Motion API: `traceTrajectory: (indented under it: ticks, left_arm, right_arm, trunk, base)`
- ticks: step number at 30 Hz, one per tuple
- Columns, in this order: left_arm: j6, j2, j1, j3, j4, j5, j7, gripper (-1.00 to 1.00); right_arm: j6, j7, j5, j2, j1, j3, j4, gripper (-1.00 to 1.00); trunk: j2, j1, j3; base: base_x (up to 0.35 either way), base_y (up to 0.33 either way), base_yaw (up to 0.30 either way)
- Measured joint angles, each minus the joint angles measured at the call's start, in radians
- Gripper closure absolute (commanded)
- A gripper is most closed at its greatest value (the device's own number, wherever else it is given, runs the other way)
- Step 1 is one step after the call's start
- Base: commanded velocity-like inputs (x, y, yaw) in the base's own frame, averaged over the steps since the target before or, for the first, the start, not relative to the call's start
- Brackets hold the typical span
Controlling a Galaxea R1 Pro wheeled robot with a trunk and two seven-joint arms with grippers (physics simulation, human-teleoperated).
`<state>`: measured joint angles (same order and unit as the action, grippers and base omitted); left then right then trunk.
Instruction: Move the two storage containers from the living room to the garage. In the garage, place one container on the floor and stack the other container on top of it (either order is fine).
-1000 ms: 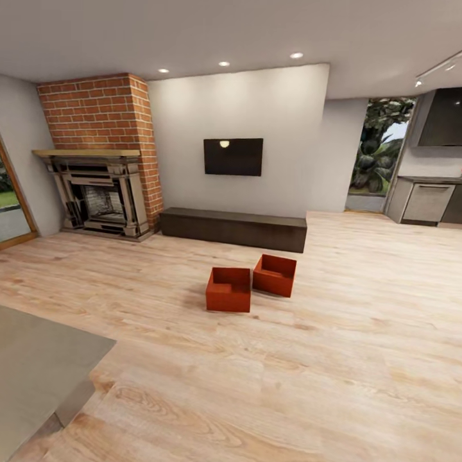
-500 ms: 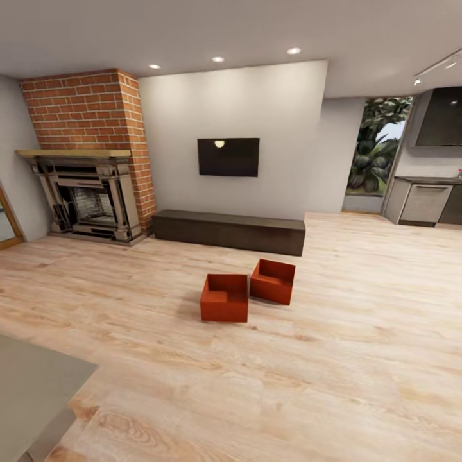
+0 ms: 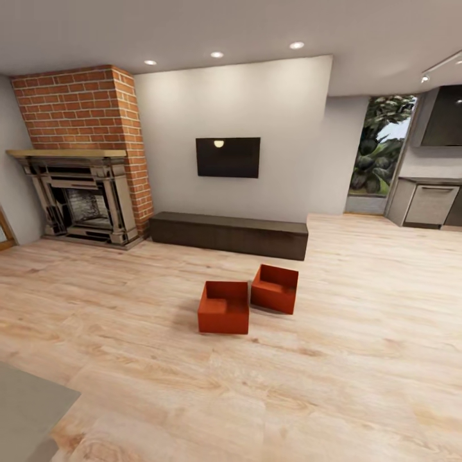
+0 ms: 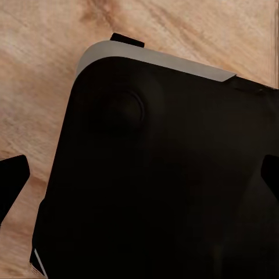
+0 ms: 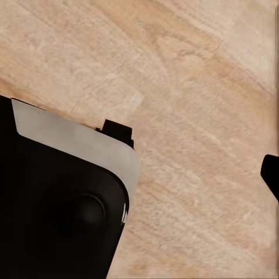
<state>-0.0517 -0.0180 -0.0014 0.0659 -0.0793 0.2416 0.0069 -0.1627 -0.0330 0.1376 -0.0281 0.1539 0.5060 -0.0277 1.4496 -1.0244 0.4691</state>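
Two orange-red open-top storage containers stand on the living room's pale wood-plank floor (image 3: 359,359), touching at a corner. The nearer container (image 3: 224,308) sits square to me, and the farther container (image 3: 275,289) is turned a little, just to its right. Both are some way ahead of me, in front of the low cabinet. In the left wrist view my left gripper (image 4: 139,183) hangs open over my own dark base (image 4: 163,116), its fingertips (image 4: 11,180) at the picture's two sides. My right gripper (image 5: 139,174) shows one fingertip (image 5: 271,174) far out over the planks, and it is open.
A long low dark-brown cabinet (image 3: 229,234) runs along the white wall under a black TV (image 3: 228,157). The red-brick fireplace (image 3: 83,205) stands at the left. A grey surface (image 3: 25,410) juts in at the near left. A kitchen counter (image 3: 427,202) and a window with plants (image 3: 378,154) are at the right.
The whole head view has shifted as the camera moved: the grey surface at the near left shows less and the fireplace sits further left. The containers have stayed in place.
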Motion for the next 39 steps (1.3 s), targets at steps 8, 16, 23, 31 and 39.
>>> traceTrajectory:
  ticks: [8, 16, 23, 31, 39]
  left_arm:
    - [0.0, 0.0, 0.0, 0.0, 0.0, 0.0, 0.0, -1.0]
    - [0.0, 0.0, 0.0, 0.0, 0.0, 0.0, 0.0, -1.0]
    - [0.001, 0.0, 0.0, 0.0, 0.0, 0.001, 0.0, -1.0]
    - [0.0, 0.0, 0.0, 0.0, 0.0, 0.001, 0.0, -1.0]
    - [0.001, 0.001, 0.0, 0.0, 0.0, 0.001, 0.0, -1.0]
  right_arm:
    - [0.0, 0.001, 0.0, 0.0, 0.0, 0.001, 0.0, -1.0]
    - [0.0, 0.0, -0.001, 0.0, 0.0, 0.001, 0.0, -1.0]
    - [0.0, 0.0, -0.001, -0.001, 0.0, 0.001, 0.0, -1.0]
    - [0.0, 0.0, -0.001, -0.001, 0.0, 0.001, 0.0, -1.0]
    - [0.0, 0.006, -0.001, 0.0, 0.0, 0.001, 0.0, -1.0]
  trunk:
    - [0.0, 0.0, 0.0]
    - [0.0, 0.0, 0.0]
    - [0.0, 0.0, 0.0]
    - [0.0, 0.0, 0.0]
    - [0.0, 0.0, 0.0]
  base:
    - [0.324, 0.0, 0.0]
    - [0.324, 0.015, 0.0]
    - [0.302, 0.164, 0.0]
    - [0.258, 0.148, 0.0]
    - [0.303, 0.011, 0.0]
